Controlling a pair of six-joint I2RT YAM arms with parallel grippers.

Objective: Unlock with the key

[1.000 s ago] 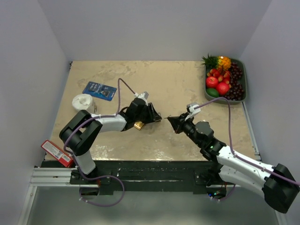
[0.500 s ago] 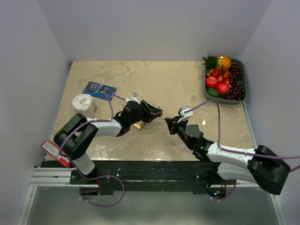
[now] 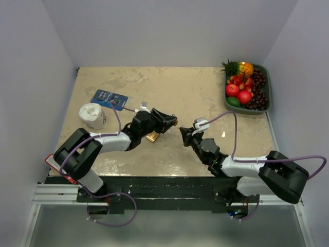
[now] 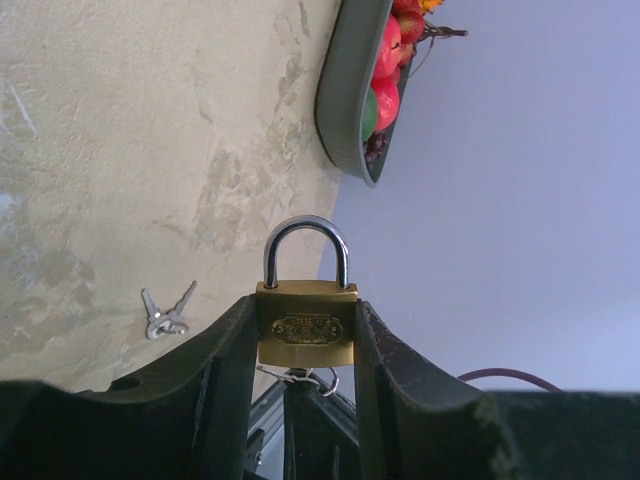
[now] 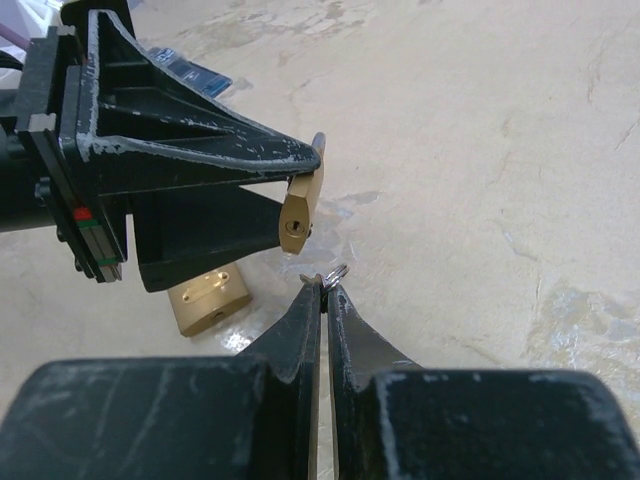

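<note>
A small brass padlock (image 4: 306,325) with a steel shackle is clamped by its sides in my left gripper (image 4: 305,300), held above the table with its keyhole end (image 5: 298,218) turned towards the right arm. My right gripper (image 5: 324,285) is shut on a key (image 5: 318,279); only the key's tip and its ring (image 5: 337,270) stick out past the fingertips. That tip sits just below the keyhole and outside it. In the top view the two grippers (image 3: 172,122) (image 3: 182,131) nearly meet at the table's middle.
A second, larger brass padlock (image 5: 208,298) lies on the table under the left gripper. Loose keys (image 4: 165,315) lie further right. A fruit tray (image 3: 268,98) stands at the back right, and a blue packet (image 3: 109,99) and white toilet paper roll at the left.
My right gripper has moved only slightly with the key, staying near the padlock's keyhole end. The left gripper has turned and shifted slightly with the padlock still in it.
</note>
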